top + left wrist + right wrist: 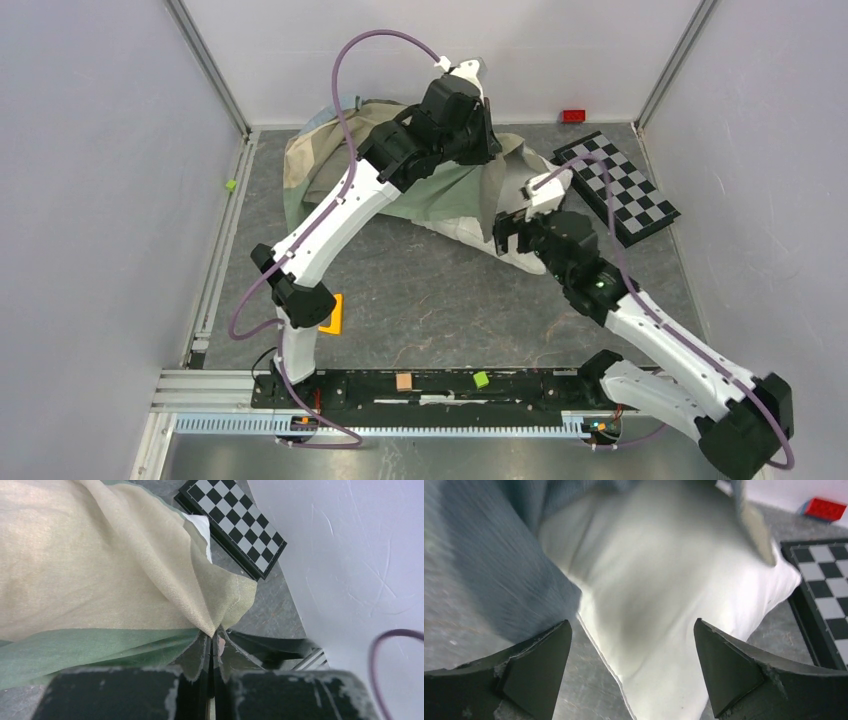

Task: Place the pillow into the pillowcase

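The pillow (664, 580) is only partly inside the pillowcase (100, 570); left fingers (192, 660) clamp its hem, right fingers (539, 665) gape over the bare end.

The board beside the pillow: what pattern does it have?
Black-and-white checks cover the board; the left wrist view shows them most clearly.

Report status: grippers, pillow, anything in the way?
Status: left gripper shut on pillowcase edge. The right gripper open over pillow. Pillow partly under pillowcase, near end out. Close beside pillow corner: checkered board.
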`<state>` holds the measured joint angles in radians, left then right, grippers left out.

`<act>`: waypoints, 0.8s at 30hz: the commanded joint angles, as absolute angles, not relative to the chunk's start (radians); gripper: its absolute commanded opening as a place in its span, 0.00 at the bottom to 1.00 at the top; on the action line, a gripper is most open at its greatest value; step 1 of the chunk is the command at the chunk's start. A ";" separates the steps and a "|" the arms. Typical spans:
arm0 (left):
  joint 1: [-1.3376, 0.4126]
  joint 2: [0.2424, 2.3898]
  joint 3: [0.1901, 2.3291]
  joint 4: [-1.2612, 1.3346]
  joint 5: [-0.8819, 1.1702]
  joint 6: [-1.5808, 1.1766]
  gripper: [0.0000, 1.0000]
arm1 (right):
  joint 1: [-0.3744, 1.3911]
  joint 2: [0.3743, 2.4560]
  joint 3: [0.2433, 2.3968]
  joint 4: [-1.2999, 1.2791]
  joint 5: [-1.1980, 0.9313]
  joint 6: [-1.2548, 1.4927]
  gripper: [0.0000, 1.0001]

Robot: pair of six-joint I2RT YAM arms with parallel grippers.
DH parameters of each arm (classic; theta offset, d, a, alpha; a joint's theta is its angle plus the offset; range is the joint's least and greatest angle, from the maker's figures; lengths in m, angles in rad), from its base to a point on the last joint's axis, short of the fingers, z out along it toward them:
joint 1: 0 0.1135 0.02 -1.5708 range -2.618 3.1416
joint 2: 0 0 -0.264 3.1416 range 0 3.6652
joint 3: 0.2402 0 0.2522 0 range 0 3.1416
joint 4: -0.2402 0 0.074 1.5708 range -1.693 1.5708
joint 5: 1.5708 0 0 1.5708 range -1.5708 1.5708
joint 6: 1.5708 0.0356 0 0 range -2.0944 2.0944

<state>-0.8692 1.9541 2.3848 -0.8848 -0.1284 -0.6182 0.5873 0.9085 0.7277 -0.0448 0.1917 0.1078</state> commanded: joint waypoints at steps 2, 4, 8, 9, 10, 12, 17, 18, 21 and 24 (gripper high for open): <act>-0.859 1.869 2.453 -0.818 -0.088 -0.665 0.03 | 0.632 1.024 0.632 0.064 0.334 0.031 0.98; -0.859 1.862 2.461 -0.818 -0.077 -0.661 0.03 | 0.640 1.078 0.625 0.101 0.367 0.030 0.98; -0.859 1.837 2.473 -0.818 -0.050 -0.658 0.03 | 0.649 1.174 0.717 0.054 0.434 0.025 0.86; -0.861 1.824 2.472 -0.818 -0.053 -0.649 0.03 | 0.666 1.154 0.742 0.041 0.442 0.026 0.74; -0.863 1.812 2.471 -0.818 -0.061 -0.640 0.03 | 0.687 1.128 0.775 0.026 0.446 0.028 0.53; -0.872 1.788 2.478 -0.819 -0.084 -0.614 0.03 | 0.713 1.073 0.863 -0.045 0.383 0.055 0.23; -0.917 1.766 2.533 -0.835 -0.152 -0.543 0.03 | 0.757 1.060 1.171 -0.205 -0.010 0.200 0.00; -0.917 1.773 2.547 -0.842 -0.158 -0.540 0.03 | 0.762 1.059 1.216 -0.224 -0.046 0.230 0.00; -0.916 1.806 2.559 -0.842 -0.158 -0.525 0.03 | 0.760 1.065 1.322 -0.293 -0.022 0.304 0.00; -0.906 1.872 2.570 -0.840 -0.109 -0.537 0.03 | 0.732 1.098 1.346 -0.374 0.108 0.359 0.00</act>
